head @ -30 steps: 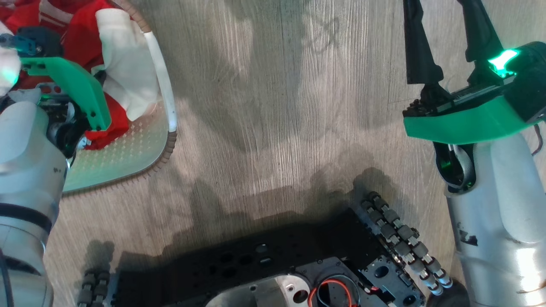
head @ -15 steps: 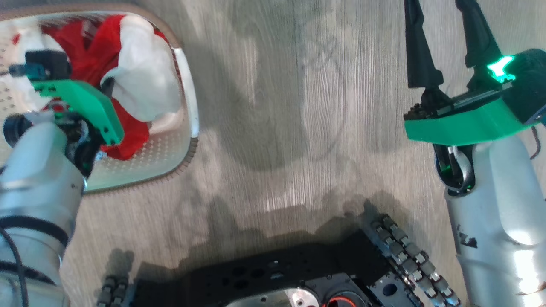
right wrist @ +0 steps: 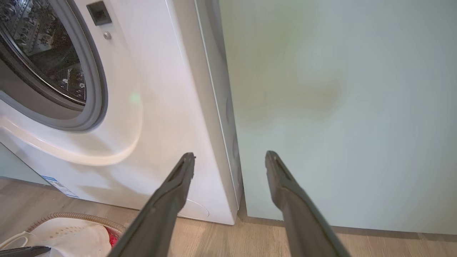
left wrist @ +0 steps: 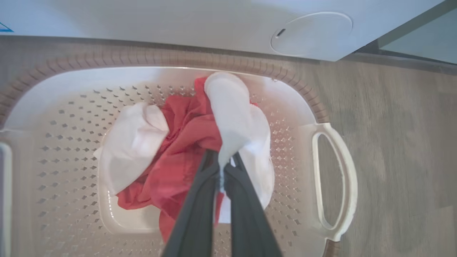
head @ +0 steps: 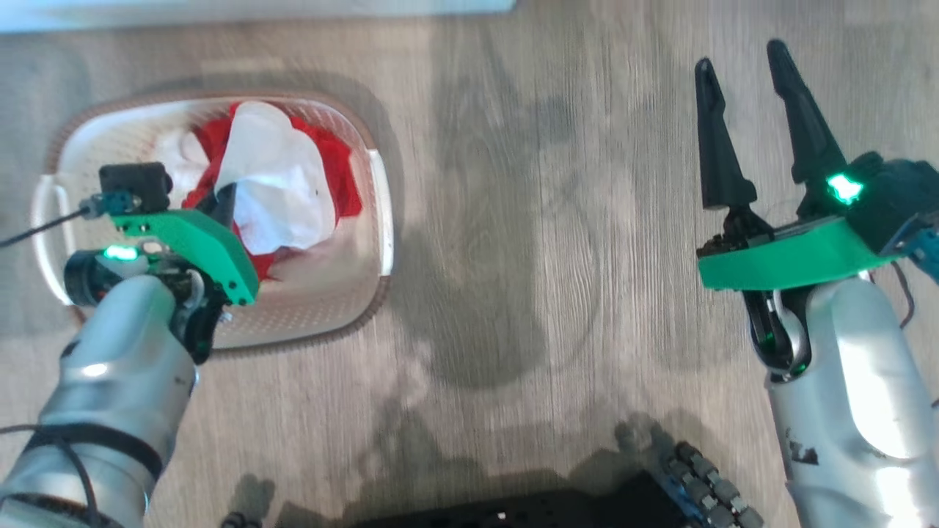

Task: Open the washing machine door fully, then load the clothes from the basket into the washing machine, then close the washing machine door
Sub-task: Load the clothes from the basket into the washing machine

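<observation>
The cream basket (head: 378, 213) stands on the floor at the upper left of the head view, with the red and white clothes (head: 275, 183) piled inside. My left gripper (left wrist: 222, 159) reaches down into the basket (left wrist: 321, 117) and is shut on a white fold of the clothes (left wrist: 232, 117), which rises between its fingers. My right gripper (head: 739, 55) hangs open over bare floor, far to the right, holding nothing. In the right wrist view the washing machine (right wrist: 160, 107) shows its uncovered drum mouth (right wrist: 46, 57). The washing machine door is out of view.
A pale teal cabinet (right wrist: 339, 107) stands right beside the washer. The washer's low front with its round flap (left wrist: 310, 34) sits just behind the basket. Wood floor (head: 543, 257) lies between my arms, and my dark wheeled base (head: 697, 491) is at the bottom edge.
The head camera has swung, so the whole basket now shows lower and further right. My left gripper stays shut on the clothes in the basket. The right gripper stays open.
</observation>
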